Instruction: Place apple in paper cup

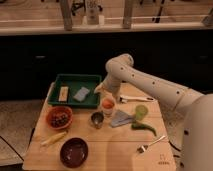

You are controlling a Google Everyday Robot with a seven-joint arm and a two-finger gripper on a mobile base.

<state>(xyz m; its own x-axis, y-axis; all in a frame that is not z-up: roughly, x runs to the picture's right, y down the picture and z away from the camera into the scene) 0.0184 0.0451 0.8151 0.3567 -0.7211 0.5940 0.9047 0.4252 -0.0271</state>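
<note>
Orange-red apple [107, 103] is seen at the white paper cup [108, 112] mouth on the wooden surface [107, 150]; gripper [101, 90] is held just above-left, open or closed cannot be told.

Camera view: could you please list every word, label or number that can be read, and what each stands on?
No text can be read.
Small dark mark near the table's front right corner: too blurred to read.
Pincer, close by the paper cup at the green tray: no readable marking.
</note>
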